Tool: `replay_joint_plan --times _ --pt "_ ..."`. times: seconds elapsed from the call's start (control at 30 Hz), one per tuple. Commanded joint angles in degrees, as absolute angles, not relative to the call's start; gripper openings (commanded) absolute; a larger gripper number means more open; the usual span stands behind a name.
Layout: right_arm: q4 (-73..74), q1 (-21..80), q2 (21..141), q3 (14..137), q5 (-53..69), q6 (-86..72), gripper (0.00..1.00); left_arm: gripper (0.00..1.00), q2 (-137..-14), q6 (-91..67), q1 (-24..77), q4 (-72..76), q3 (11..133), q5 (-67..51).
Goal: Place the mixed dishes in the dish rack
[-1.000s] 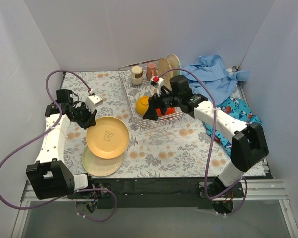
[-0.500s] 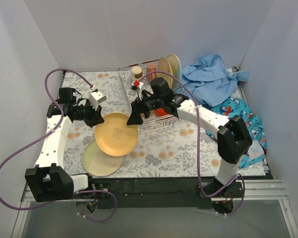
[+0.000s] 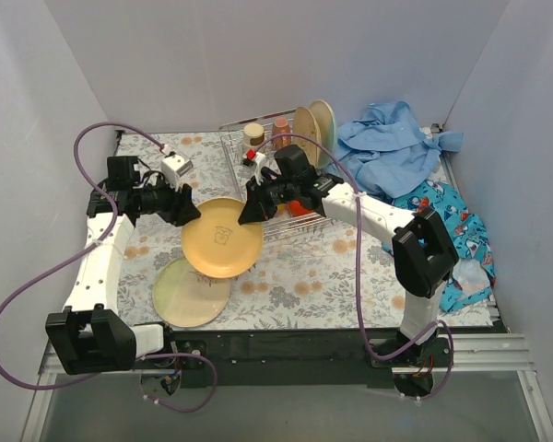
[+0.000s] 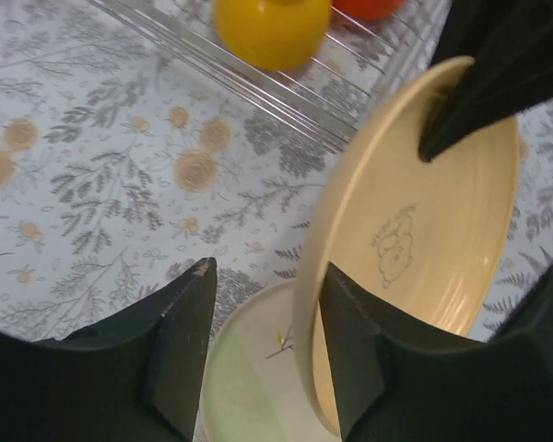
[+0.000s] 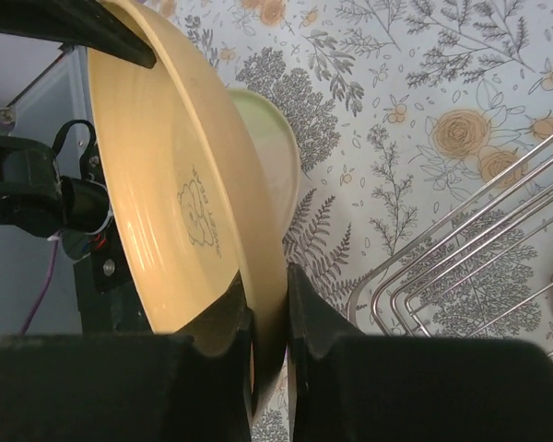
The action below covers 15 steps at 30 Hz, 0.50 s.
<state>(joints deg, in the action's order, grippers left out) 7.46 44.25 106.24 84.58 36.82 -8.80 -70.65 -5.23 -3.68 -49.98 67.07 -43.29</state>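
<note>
A yellow-tan plate point(image 3: 223, 238) hangs tilted above the table between both arms. My right gripper point(image 3: 249, 212) is shut on its right rim, with the fingers point(image 5: 223, 318) pinching the edge of the plate point(image 5: 166, 212). My left gripper point(image 3: 186, 210) stands open at the opposite rim. In the left wrist view the plate point(image 4: 415, 230) edge passes between its spread fingers point(image 4: 189, 313), close to the right one. A cream-green plate point(image 3: 192, 291) lies flat on the cloth below. The dish rack point(image 3: 232, 157) holds two upright plates point(image 3: 306, 124), two cups point(image 3: 253, 134) and an orange bowl point(image 4: 272, 28).
A blue shirt point(image 3: 392, 138) and a patterned blue cloth point(image 3: 442, 212) lie at the right of the rack. The rack's wire corner point(image 5: 470, 267) is close to my right fingers. White walls close in the floral table cover point(image 3: 157, 157) on three sides.
My right gripper left the rack, reached the yellow plate and shut on its right rim. My left gripper carried the plate rightward, then spread its jaws.
</note>
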Motion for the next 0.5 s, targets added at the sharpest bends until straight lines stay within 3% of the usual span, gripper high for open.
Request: replay_joint_plan --times 0.0,0.03,0.1,0.13,0.23,0.47 --pt "3.52 43.42 100.04 89.73 32.81 -9.23 0.01 0.52 -69.26 -27.0 -3.78 -30.45 68.63 -32.11" --pt "3.52 42.81 99.06 90.0 30.0 -8.97 0.01 0.55 -68.39 -29.77 -3.78 -26.67 68.9 -29.3" --pt "3.52 42.19 96.7 90.61 20.07 -8.27 0.01 0.78 -65.93 -35.13 -3.78 -16.38 68.99 -20.68" --pt "3.43 41.4 96.24 90.96 17.08 -8.17 0.01 0.83 -65.22 -38.98 -3.87 -13.56 69.08 -18.22" --pt "2.38 39.65 95.1 93.16 8.38 -8.26 0.01 0.88 -65.12 -42.7 -3.78 -10.72 71.88 -12.67" --pt "-7.02 39.55 95.09 93.33 -29.99 -2.56 0.01 0.89 -63.55 -44.38 -3.96 -11.69 68.21 -12.82"
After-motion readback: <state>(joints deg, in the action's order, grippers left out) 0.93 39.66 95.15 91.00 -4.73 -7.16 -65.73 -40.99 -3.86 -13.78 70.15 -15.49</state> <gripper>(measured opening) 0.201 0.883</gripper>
